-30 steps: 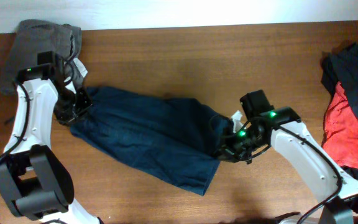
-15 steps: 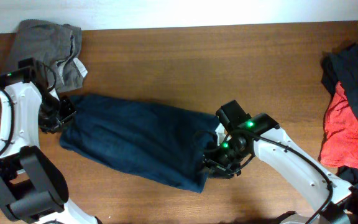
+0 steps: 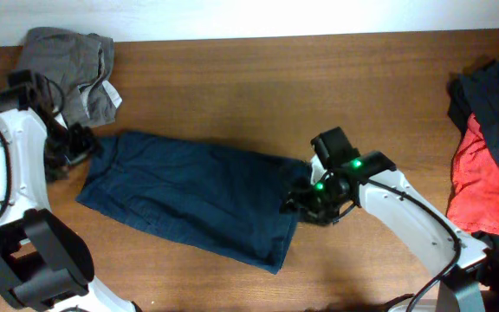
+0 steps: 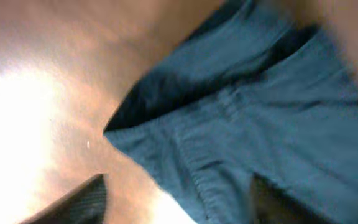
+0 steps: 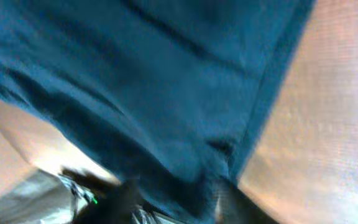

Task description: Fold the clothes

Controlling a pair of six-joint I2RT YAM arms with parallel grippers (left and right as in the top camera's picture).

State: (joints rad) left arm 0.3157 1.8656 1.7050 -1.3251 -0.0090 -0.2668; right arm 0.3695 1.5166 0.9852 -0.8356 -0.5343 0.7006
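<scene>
A large dark navy garment [image 3: 189,195] lies spread flat and slanted across the middle of the table. My left gripper [image 3: 78,144] hovers just off its upper-left corner. In the left wrist view that gripper [image 4: 178,184] is open, its fingers wide apart over the navy garment's seamed edge [image 4: 260,112] and bare wood. My right gripper [image 3: 306,201] sits at the garment's right end. In the blurred right wrist view navy cloth [image 5: 135,74] fills the gap between the right gripper's [image 5: 173,194] fingers. Whether they pinch it does not show.
A grey-olive garment [image 3: 68,52] is bunched at the table's back left corner, close to my left arm. A pile of red cloth [image 3: 479,186] and black cloth [image 3: 492,95] lies at the right edge. The wooden table [image 3: 275,95] meets a white wall at the back.
Both arms slid the navy garment leftward. My left gripper opened, let go of its corner and drew off to the left. The right gripper shifted slightly left at the garment's end.
</scene>
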